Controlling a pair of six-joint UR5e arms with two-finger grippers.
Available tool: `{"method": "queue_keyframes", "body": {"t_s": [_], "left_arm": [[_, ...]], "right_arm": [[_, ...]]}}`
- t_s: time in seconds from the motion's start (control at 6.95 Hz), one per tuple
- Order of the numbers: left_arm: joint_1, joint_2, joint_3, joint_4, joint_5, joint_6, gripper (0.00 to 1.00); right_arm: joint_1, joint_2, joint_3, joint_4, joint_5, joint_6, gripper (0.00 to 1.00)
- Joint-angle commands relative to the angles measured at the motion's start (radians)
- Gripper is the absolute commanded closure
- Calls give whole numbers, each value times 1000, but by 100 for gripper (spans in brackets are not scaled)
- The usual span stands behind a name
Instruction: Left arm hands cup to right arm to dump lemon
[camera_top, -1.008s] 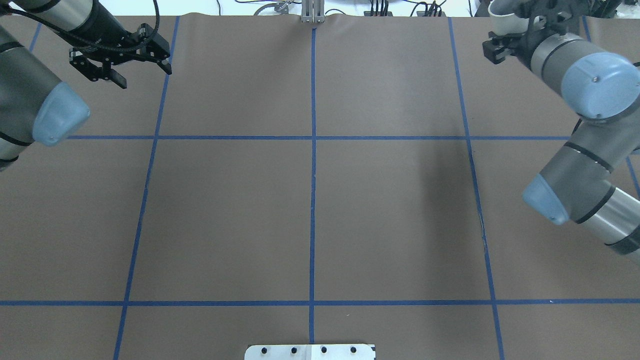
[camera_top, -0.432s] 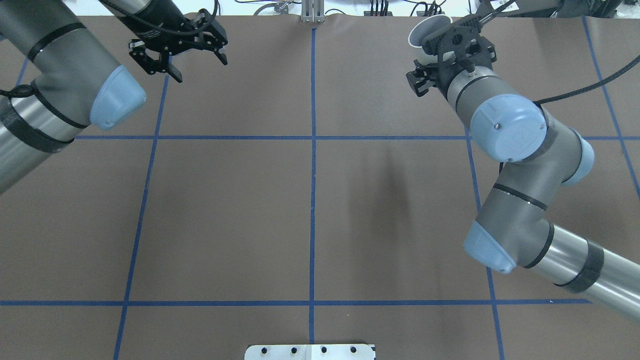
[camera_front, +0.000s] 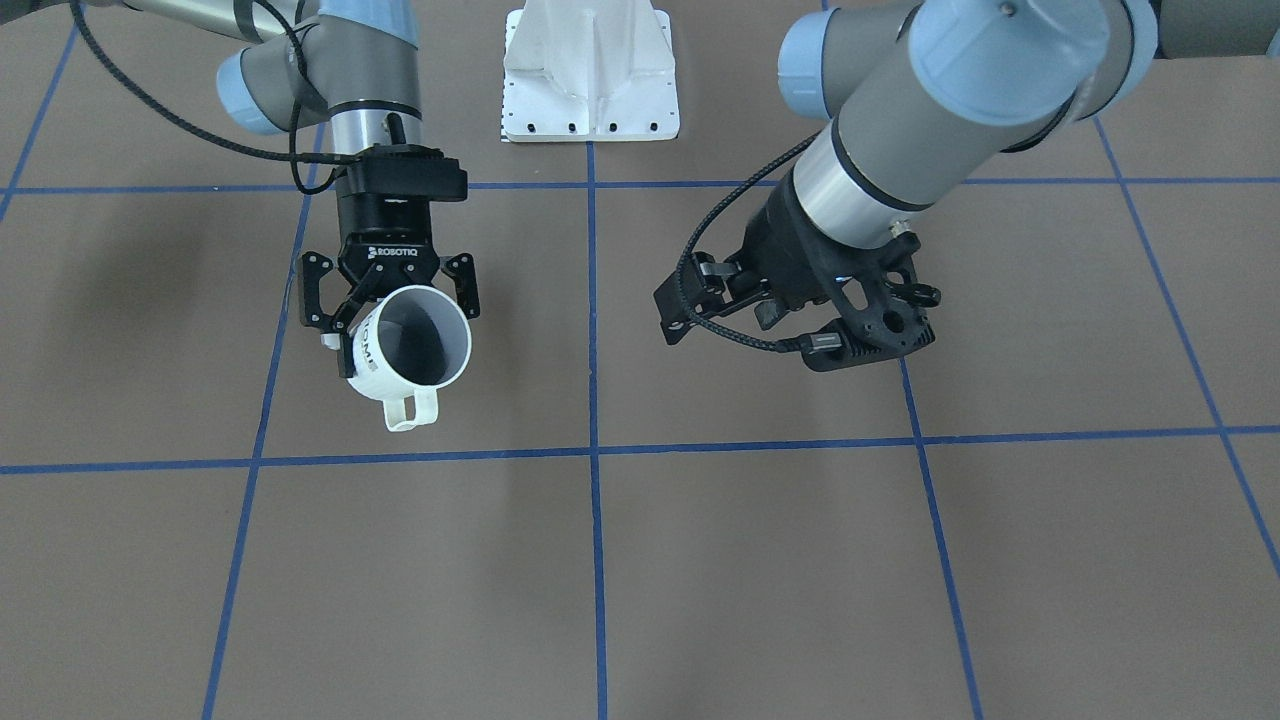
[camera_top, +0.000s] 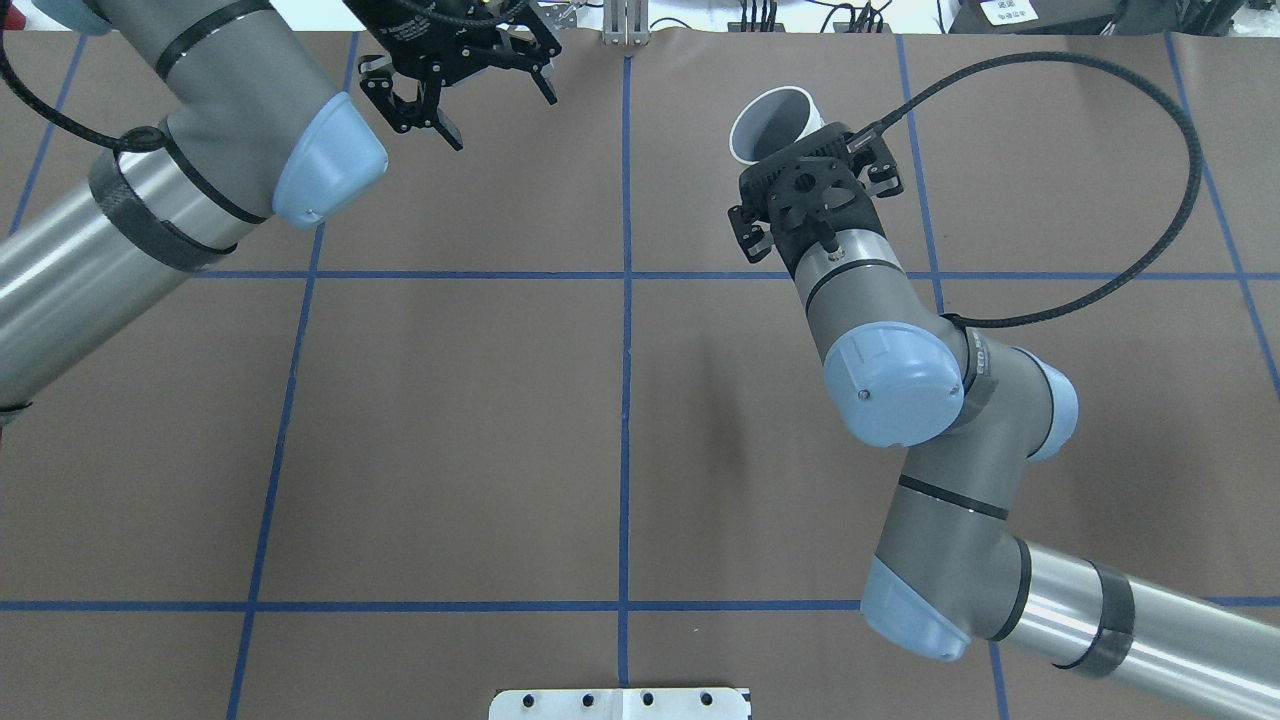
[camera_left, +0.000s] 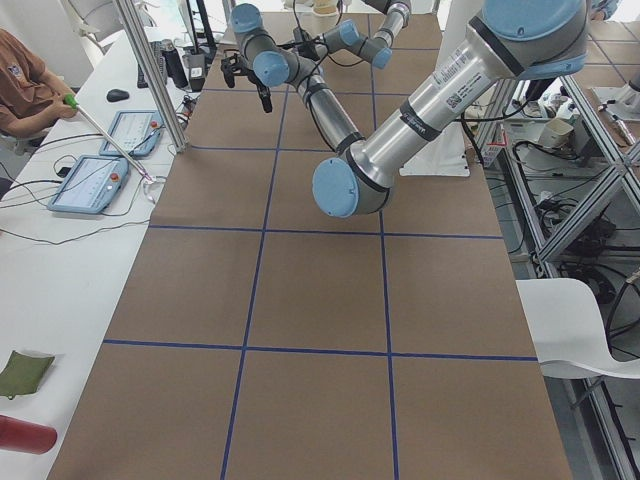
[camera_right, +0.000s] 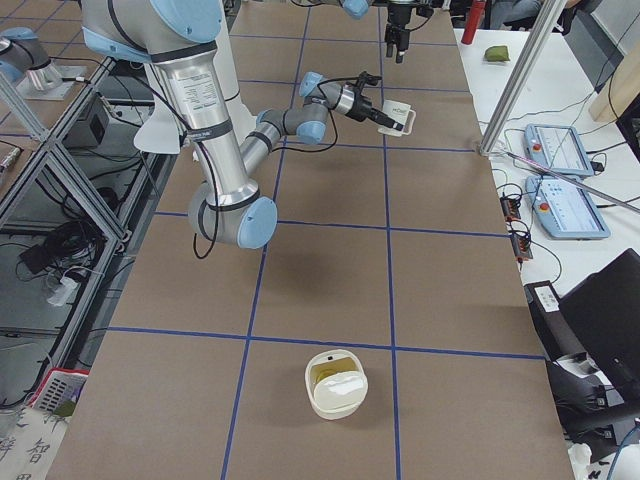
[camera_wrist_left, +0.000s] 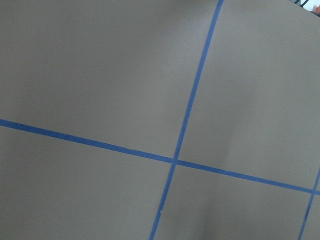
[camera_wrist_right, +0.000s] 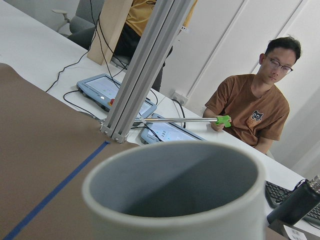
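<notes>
The white smooth cup (camera_front: 410, 345) with black lettering is held in my right gripper (camera_front: 392, 305), which is shut on it from behind. The cup is off the table and tilted, mouth facing away from the robot, handle hanging down. It also shows in the overhead view (camera_top: 770, 118), the exterior right view (camera_right: 395, 115), and close up in the right wrist view (camera_wrist_right: 175, 195). Its grey inside looks empty; no lemon is in view. My left gripper (camera_top: 500, 118) is open and empty near the table's far edge, left of the centre line and apart from the cup.
The brown table carries a blue tape grid (camera_top: 625, 275). A white base plate (camera_front: 590, 70) sits at the robot's side. An aluminium post (camera_top: 625, 25) stands at the far edge. A white container (camera_right: 337, 383) with pale contents stands near the table's right end. An operator (camera_wrist_right: 255, 110) sits beyond.
Both arms have swung in toward the middle. The right gripper has carried the cup left from the far right corner. The left gripper has moved right along the far edge, still open.
</notes>
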Motion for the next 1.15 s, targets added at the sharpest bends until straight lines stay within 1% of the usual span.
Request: {"method": "queue_keyframes", "body": {"t_s": [0.0, 0.14, 0.29, 0.43, 0.86, 1.01], "left_arm": [[7, -43, 49, -28, -15, -40, 0], [29, -82, 120, -126, -15, -116, 0], [54, -96, 175, -260, -13, -196, 0], [74, -97, 179, -315, -12, -226, 0], [114, -122, 171, -319, -13, -229, 0], [129, -125, 171, -322, -13, -238, 3]], "right_arm": [[-61, 16, -1, -6, -92, 1, 59], [-68, 18, -1, -5, -99, 2, 59], [-69, 25, -3, -6, -100, 2, 59], [-69, 27, -3, -6, -99, 2, 60], [-68, 32, -9, -7, -99, 7, 60], [-68, 38, -9, -8, -99, 22, 60]]}}
